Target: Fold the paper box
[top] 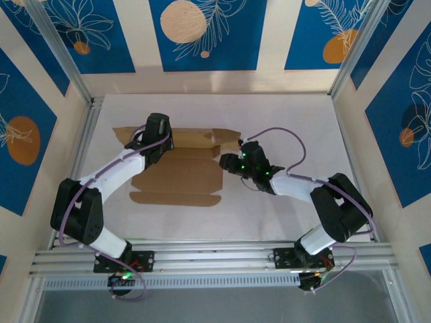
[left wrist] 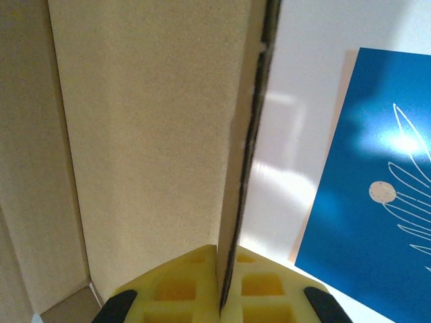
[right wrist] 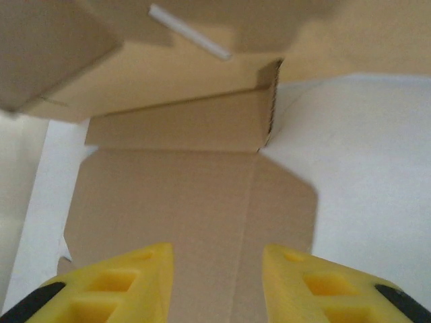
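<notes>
From above, the flat brown cardboard paper box (top: 178, 178) lies in the middle of the white tabletop (top: 283, 121). Some of its far flaps are lifted up. The left hand (top: 159, 128) is at the far left part of the box. The right hand (top: 227, 161) is at the box's right edge.

In the left wrist view, the left hand (left wrist: 221, 282) is clamped on the box (left wrist: 148, 134). A thin cardboard wall stands straight up between its two yellow pads (left wrist: 175, 293). A blue wall panel (left wrist: 377, 168) with white leaf lines is off to the right.

In the right wrist view, the right hand (right wrist: 217, 282) has its yellow fingers (right wrist: 128, 282) apart, with a clear gap between them. Under the gap lies a flat flap of the box (right wrist: 195, 202) with a fold line down it. Past the flap, a cardboard strip stands up from the tabletop (right wrist: 363, 168).
</notes>
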Tool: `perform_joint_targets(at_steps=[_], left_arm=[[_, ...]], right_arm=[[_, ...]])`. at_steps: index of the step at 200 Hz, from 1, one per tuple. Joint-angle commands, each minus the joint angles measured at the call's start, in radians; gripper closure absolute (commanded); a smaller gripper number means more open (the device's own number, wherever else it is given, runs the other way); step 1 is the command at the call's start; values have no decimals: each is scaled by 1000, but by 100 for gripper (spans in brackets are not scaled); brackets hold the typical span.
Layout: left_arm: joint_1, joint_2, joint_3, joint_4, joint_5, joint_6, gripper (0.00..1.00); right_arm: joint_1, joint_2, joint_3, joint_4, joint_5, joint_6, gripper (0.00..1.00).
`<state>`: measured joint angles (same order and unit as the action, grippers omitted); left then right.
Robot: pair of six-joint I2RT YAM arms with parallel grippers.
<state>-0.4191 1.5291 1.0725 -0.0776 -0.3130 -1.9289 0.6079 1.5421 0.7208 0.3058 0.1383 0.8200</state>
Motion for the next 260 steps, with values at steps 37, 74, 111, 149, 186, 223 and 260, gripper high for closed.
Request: perform_joint_targets(at_steps=[37, 74, 111, 149, 186, 223, 260], left_arm=[[6, 11, 16, -80, -16, -19, 100], [3, 24, 12, -63, 5, -23, 100], [2, 27, -7, -50, 9, -24, 100], [0, 38, -14, -34, 19, -31, 100], [-2, 31, -9, -39, 16, -29, 100], [2, 25, -7, -61, 7, -24, 100], [0, 38, 4, -57, 9, -29, 100]], right_arm=[[10, 201, 141, -34, 182, 55, 57], [-25, 313, 237, 30, 121, -5, 56], [-26, 367, 279, 117, 24, -16, 67], [-4, 380, 290, 202, -6, -43, 73], [-21, 436, 304, 292, -20, -70, 73], [-50, 383, 267, 240, 4, -99, 70], [-30, 336, 307, -79, 250, -58, 42]])
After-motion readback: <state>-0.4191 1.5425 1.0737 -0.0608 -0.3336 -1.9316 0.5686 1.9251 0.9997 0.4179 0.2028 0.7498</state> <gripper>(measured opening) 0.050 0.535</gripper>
